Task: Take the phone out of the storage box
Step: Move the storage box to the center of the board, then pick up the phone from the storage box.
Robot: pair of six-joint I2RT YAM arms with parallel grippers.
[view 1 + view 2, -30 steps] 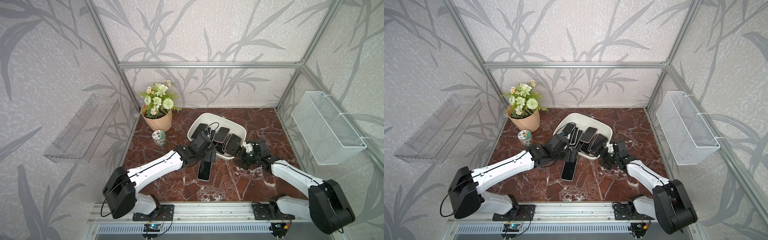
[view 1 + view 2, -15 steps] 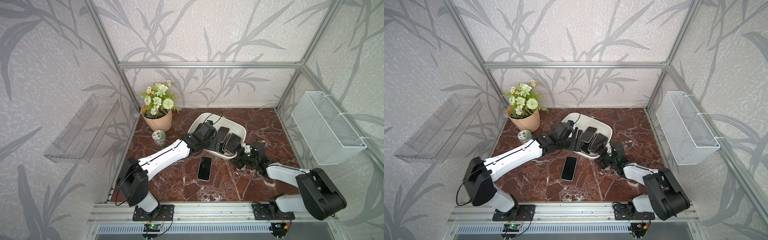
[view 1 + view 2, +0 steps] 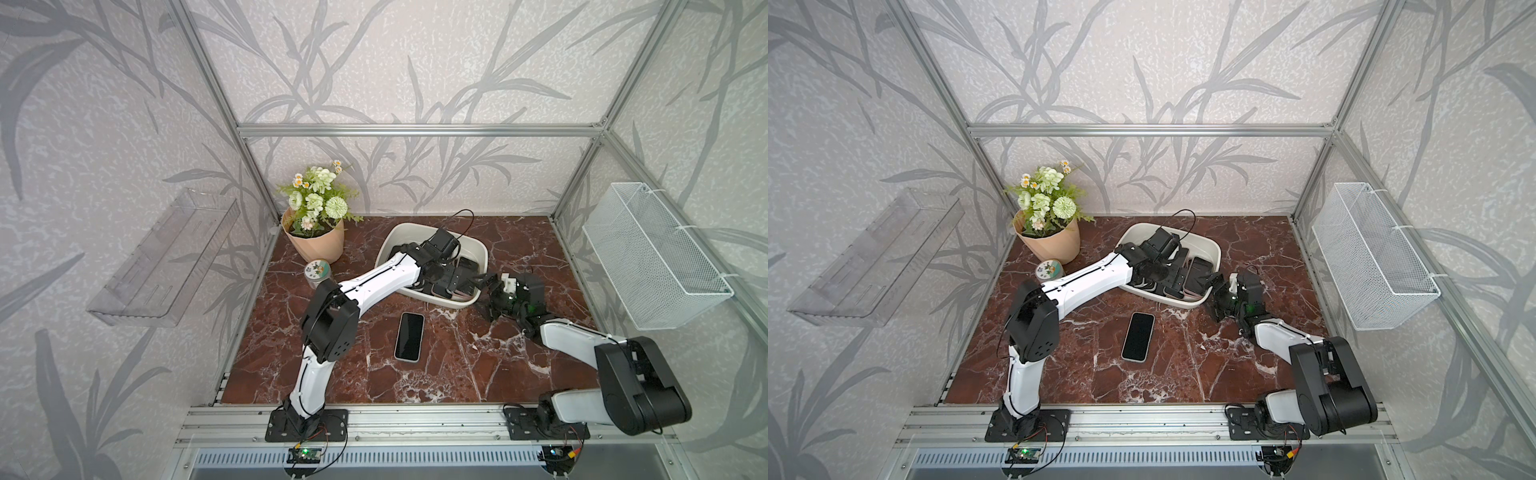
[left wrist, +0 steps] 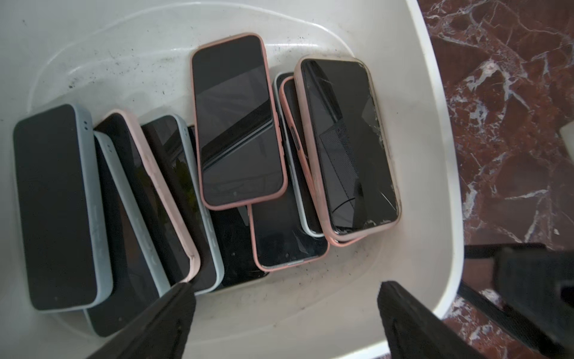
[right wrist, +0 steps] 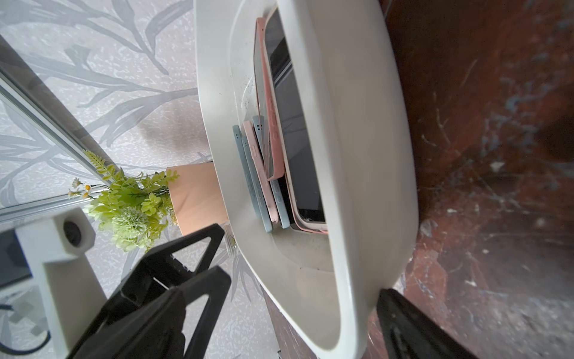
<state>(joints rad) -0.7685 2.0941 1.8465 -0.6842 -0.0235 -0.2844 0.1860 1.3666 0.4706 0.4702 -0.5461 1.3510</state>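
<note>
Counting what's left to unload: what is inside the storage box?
Phones piled overlapping in the storage box; a pink-cased phone lies on top. Lower ones are partly covered, so their number cannot be told.

The storage box (image 3: 440, 300) (image 3: 1177, 302) is a shallow off-white tub with rounded corners and a flared rim (image 4: 435, 124). In both top views it stands just below the centre of the frame. Its floor carries small dark specks. Inside, several phones (image 4: 174, 192) lie with dark screens up, overlapping, and some lean on their edges. A pink-cased phone (image 4: 237, 121) rests on top of the pile. Beside it, near one wall, is a cracked phone (image 4: 348, 146) in a pale case. One single phone (image 3: 409, 336) (image 3: 1138, 336) is outside, flat, screen up, on the table (image 3: 457, 365), below the box and apart from it.
</note>
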